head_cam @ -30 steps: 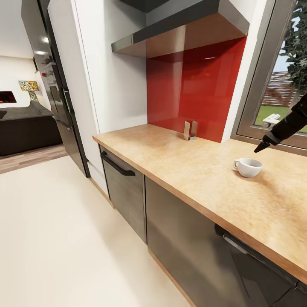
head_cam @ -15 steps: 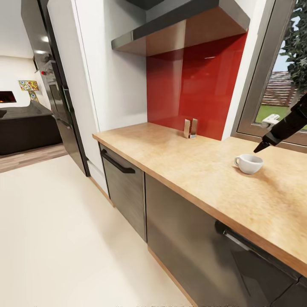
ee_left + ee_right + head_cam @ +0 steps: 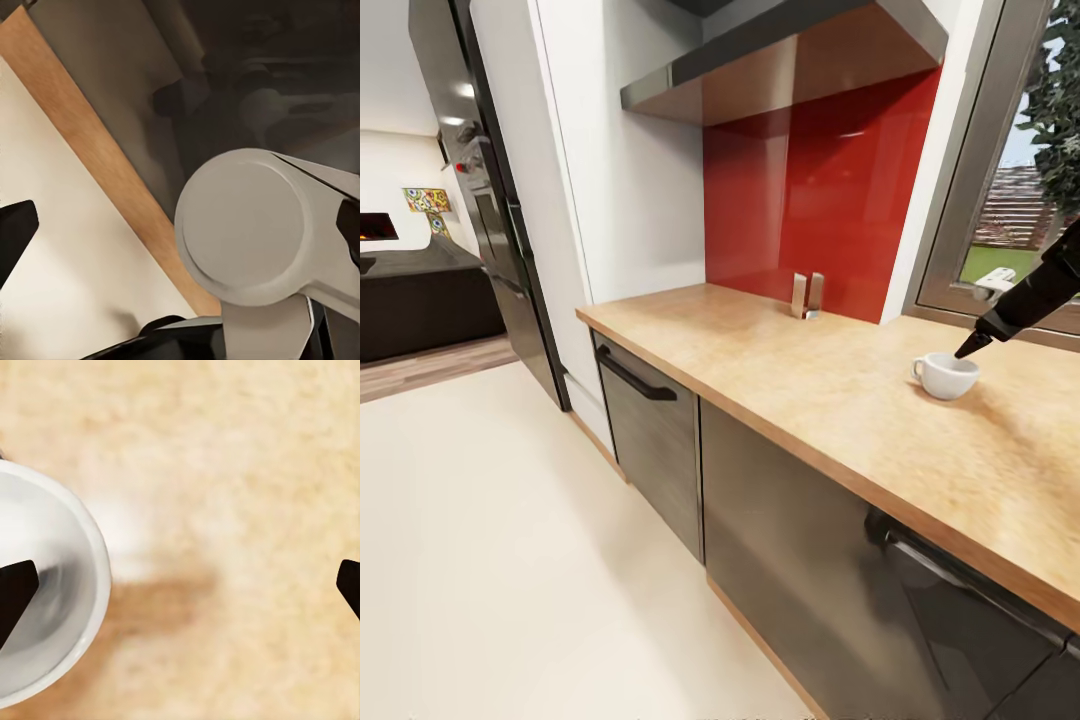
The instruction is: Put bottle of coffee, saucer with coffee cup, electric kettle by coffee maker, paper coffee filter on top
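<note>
One coffee cup [image 3: 946, 375], one kitchen countertop [image 3: 780, 370]

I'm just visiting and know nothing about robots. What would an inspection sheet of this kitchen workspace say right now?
Surface: kitchen countertop, light wood-grain slab over glossy dark grey cabinet fronts.
Job's things: coffee cup, white, upright and empty on the countertop, no saucer under it.
Clutter: small two-piece upright object at the foot of the red backsplash; I cannot tell what it is.
Grippers: right end effector poised just above the cup, fingers wide apart, one over the cup's bowl and one over bare counter. Left end effector low beside the cabinets, open, holding nothing.
Cables: nothing seen.
Surroundings: wall shelf, window, pale floor, tall dark appliance column.
</note>
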You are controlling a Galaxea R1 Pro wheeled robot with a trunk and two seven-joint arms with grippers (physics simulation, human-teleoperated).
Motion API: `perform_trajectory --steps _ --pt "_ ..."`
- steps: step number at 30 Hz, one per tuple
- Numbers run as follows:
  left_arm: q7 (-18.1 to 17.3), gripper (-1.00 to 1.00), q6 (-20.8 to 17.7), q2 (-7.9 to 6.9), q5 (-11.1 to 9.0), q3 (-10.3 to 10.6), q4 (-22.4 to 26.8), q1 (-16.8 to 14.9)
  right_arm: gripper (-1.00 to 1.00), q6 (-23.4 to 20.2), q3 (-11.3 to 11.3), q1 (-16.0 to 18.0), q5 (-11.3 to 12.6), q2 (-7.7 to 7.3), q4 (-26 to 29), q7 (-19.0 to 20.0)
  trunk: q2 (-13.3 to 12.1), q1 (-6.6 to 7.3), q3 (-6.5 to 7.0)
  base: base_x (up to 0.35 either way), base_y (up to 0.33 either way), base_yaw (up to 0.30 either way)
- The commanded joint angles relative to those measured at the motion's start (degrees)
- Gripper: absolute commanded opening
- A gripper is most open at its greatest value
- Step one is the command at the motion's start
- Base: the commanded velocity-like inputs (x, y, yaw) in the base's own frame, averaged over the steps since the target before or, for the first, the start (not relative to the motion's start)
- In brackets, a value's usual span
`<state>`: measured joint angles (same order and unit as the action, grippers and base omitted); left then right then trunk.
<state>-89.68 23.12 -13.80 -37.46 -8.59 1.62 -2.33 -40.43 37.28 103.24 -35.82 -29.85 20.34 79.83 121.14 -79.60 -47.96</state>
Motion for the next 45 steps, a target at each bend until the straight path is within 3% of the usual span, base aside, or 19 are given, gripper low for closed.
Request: perform_trajectory --steps 1,13,24,38,45 --pt "-0.1 1.0 0.4 0.0 0.3 -0.5 0.0 0.0 1.0 -0.5 0.0 0.0 -0.4 -0.03 0.1 0.4 0.4 -0.22 -0.24 0.0 0.0 0.0" --pt "-0.1 1.0 0.4 0.0 0.3 -0.5 0.0 0.0 1.0 -0.5 -0.1 -0.1 -0.4 -0.03 0.1 0.4 3.2 -1.75 -1.5 0.0 0.0 0.0" --pt "-0.1 1.0 0.4 0.0 0.3 -0.5 0.0 0.0 1.0 -0.5 -0.1 -0.1 -0.3 -0.03 0.1 0.4 3.2 -1.75 -1.5 0.0 0.0 0.0" --pt "-0.1 1.0 0.4 0.0 0.3 -0.5 0.0 0.0 1.0 -0.5 -0.1 -0.1 -0.3 -0.03 0.1 0.4 7.3 -3.95 -3.29 0.0 0.0 0.0" --pt "-0.1 1.0 0.4 0.0 0.3 -0.5 0.0 0.0 1.0 -0.5 -0.1 -0.1 -0.3 -0.03 0.1 2.3 7.3 -3.95 -3.29 0.0 0.0 0.0"
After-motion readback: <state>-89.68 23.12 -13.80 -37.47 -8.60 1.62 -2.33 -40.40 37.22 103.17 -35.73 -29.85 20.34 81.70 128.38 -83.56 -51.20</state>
